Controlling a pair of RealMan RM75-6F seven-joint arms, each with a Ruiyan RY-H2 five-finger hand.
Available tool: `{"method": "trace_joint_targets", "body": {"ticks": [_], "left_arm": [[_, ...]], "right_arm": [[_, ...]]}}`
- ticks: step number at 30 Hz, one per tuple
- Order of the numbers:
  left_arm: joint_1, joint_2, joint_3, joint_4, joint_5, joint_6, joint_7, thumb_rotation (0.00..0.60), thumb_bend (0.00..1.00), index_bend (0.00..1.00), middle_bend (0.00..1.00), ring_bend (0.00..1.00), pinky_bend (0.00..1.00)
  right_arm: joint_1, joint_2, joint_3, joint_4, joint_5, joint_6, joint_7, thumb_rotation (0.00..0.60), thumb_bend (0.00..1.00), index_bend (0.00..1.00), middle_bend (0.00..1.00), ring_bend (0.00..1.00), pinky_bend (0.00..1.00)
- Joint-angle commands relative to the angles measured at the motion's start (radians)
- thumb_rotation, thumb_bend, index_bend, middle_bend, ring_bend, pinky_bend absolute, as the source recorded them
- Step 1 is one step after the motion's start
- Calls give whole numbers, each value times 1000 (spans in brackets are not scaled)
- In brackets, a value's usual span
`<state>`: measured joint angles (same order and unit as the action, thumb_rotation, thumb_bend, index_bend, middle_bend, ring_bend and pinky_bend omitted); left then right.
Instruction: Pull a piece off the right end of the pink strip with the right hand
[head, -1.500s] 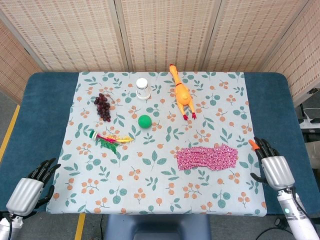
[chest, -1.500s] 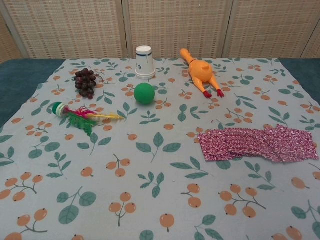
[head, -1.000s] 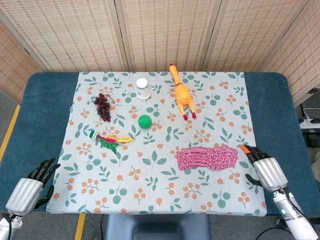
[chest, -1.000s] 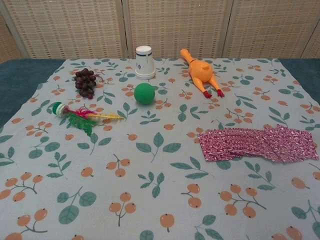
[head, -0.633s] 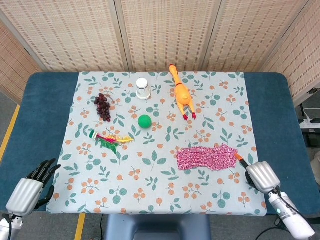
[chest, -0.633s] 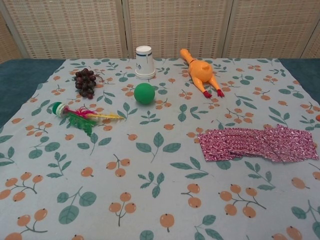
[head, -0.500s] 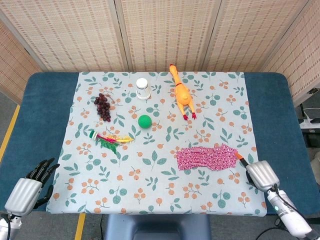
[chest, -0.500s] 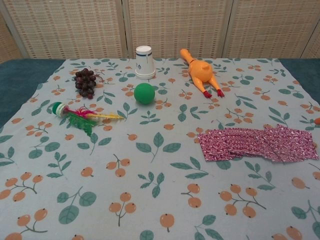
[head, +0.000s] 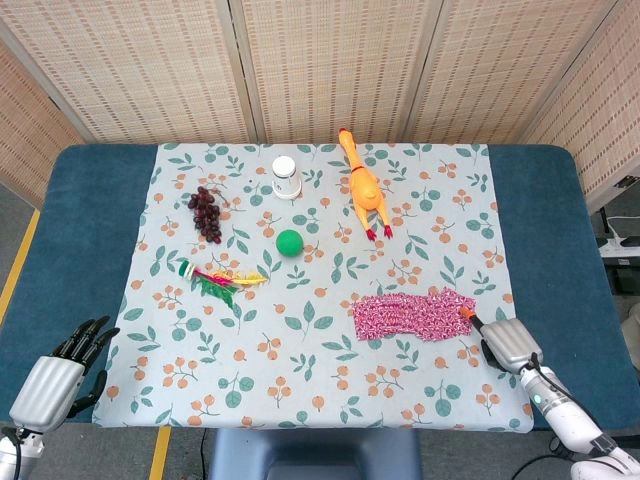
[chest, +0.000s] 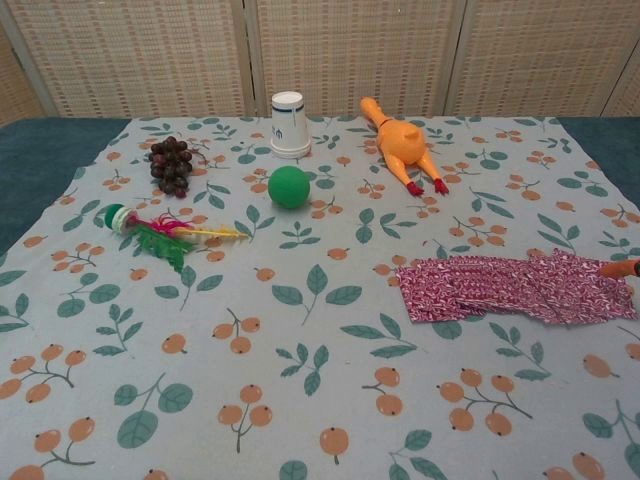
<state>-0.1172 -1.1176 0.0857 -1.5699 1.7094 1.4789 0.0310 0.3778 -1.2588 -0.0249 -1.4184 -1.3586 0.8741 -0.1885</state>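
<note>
A blue table holds a leafy cloth. On the cloth, a green ball sits mid-way. Behind it stands a paper cup; the pink strip lies well in front, to its right.

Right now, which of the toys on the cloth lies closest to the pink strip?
The orange rubber chicken, lying up-table of the pink strip with its red feet toward it. The green ball, feather shuttlecock and grapes lie further left.

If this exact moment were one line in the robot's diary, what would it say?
right hand: fingertip at right end of pink strip, nothing held | left hand: idle, open | strip: whole
</note>
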Motion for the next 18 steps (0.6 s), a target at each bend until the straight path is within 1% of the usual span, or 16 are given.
{"method": "trace_joint_targets", "body": {"ticks": [1, 11, 15, 18], "left_arm": [[-1, -1, 0, 0, 1, -2, 2, 600, 561, 128, 45, 65, 347], [-2, -1, 1, -1, -1, -7, 5, 600, 560, 128, 45, 65, 346], [-3, -1, 1, -1, -3, -11, 5, 600, 561, 128, 45, 68, 346], [-4, -1, 2, -1, -3, -13, 5, 600, 561, 128, 45, 69, 346]], "right_arm": [[10, 2, -5, -4, 15, -23, -4, 600, 775, 8, 764, 825, 914], [36, 1, -7, 3, 73, -78, -23, 600, 775, 23, 764, 825, 914], [39, 5, -9, -5, 89, -81, -35, 600, 775, 55, 764, 825, 914], [41, 10, -13, -14, 99, -83, -47, 600, 775, 103, 764, 825, 914]]}}
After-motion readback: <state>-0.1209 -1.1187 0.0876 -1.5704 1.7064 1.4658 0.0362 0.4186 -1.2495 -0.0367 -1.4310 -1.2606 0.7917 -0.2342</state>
